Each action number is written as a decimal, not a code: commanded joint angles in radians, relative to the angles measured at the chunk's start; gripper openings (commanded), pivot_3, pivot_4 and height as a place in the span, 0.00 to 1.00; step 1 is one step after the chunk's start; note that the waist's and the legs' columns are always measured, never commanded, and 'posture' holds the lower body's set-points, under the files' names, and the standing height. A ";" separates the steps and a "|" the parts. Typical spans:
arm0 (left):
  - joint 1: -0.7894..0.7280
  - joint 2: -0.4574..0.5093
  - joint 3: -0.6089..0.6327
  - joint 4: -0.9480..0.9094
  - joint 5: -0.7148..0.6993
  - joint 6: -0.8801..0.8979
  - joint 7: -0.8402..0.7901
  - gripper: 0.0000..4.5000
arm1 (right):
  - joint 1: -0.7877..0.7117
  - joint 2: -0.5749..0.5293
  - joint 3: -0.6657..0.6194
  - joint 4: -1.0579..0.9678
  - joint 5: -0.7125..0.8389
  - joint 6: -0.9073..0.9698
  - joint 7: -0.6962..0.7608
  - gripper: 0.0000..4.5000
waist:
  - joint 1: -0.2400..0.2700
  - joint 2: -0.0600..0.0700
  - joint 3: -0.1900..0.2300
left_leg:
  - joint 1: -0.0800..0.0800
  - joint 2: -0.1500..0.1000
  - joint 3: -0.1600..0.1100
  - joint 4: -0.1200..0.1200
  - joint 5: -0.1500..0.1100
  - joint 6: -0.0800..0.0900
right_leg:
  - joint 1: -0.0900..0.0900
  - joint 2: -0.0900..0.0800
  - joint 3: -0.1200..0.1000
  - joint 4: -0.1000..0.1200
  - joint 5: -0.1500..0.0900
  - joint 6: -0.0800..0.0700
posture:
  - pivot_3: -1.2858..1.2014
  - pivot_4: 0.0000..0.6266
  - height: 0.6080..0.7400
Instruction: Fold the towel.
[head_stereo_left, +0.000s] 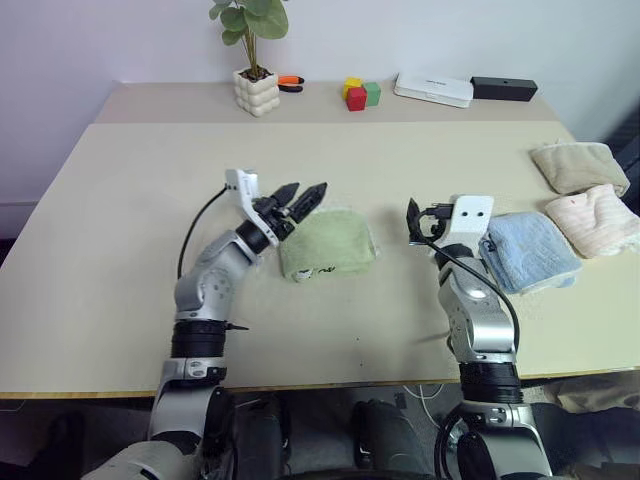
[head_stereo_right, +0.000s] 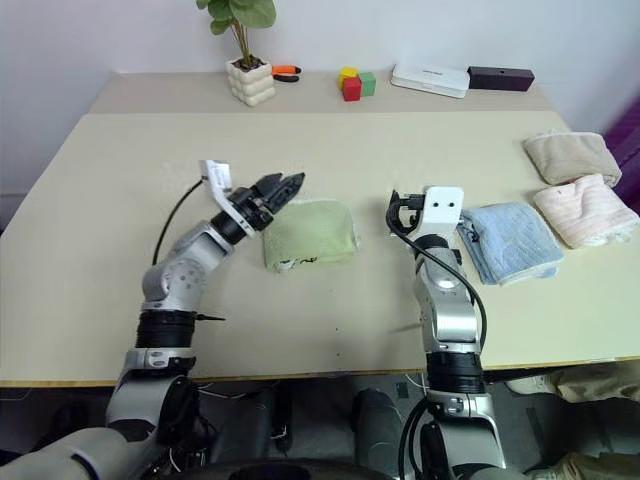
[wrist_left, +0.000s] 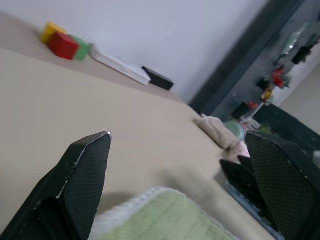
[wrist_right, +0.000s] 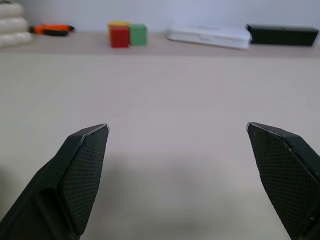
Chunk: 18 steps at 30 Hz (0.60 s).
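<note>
The towel is light green terry cloth. It lies folded into a small rectangle in the middle of the table, with a small dark mark near its front edge. My left gripper hovers over the towel's back left corner, open, with nothing between its fingers. In the left wrist view the towel's pale-edged corner lies below the spread fingers. My right gripper is open and empty over bare tabletop, a short way to the right of the towel and apart from it.
A folded light blue towel lies just right of my right gripper, with a pink one and a beige one beyond it. Along the back stand a potted plant, coloured blocks, a white box and a black box.
</note>
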<state>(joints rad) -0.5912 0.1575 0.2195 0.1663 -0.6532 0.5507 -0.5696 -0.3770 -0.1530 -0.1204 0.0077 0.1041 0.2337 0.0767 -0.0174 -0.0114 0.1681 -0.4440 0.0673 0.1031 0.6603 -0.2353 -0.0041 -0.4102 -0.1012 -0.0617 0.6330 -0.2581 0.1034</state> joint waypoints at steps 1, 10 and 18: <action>0.001 0.082 0.104 -0.064 -0.156 0.181 0.018 0.99 | -0.038 -0.046 0.035 -0.070 0.114 -0.016 0.207 1.00 | -0.002 0.000 0.000 | 0.000 0.000 0.000 0.000 0.000 0.000 | 0.000 0.000 0.000 0.000 0.000 0.000 | 0.52 0.24 0.96; 0.052 0.311 0.168 0.025 -0.356 0.677 -0.012 0.99 | -0.004 -0.300 0.100 -0.292 0.367 0.149 0.676 1.00 | 0.011 -0.001 0.001 | 0.000 0.000 -0.001 0.000 0.000 0.000 | 0.001 0.000 0.000 0.000 -0.001 0.001 | 0.52 0.24 0.96; 0.089 0.280 0.126 0.093 -0.356 0.821 -0.032 0.99 | -0.010 -0.345 0.128 -0.298 0.371 0.171 0.745 1.00 | 0.005 -0.001 0.001 | 0.001 0.000 -0.001 0.000 0.000 -0.001 | 0.001 0.000 0.000 0.000 -0.001 0.001 | 0.52 0.24 0.96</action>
<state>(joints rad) -0.5040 0.4528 0.3652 0.2701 -0.9945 1.3461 -0.5962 -0.3821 -0.4989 0.0089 -0.2599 0.4654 0.4089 0.8238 -0.0121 -0.0123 0.1688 -0.4433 0.0673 0.1023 0.6606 -0.2351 -0.0049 -0.4092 -0.1015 -0.0620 0.6332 -0.2587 0.1039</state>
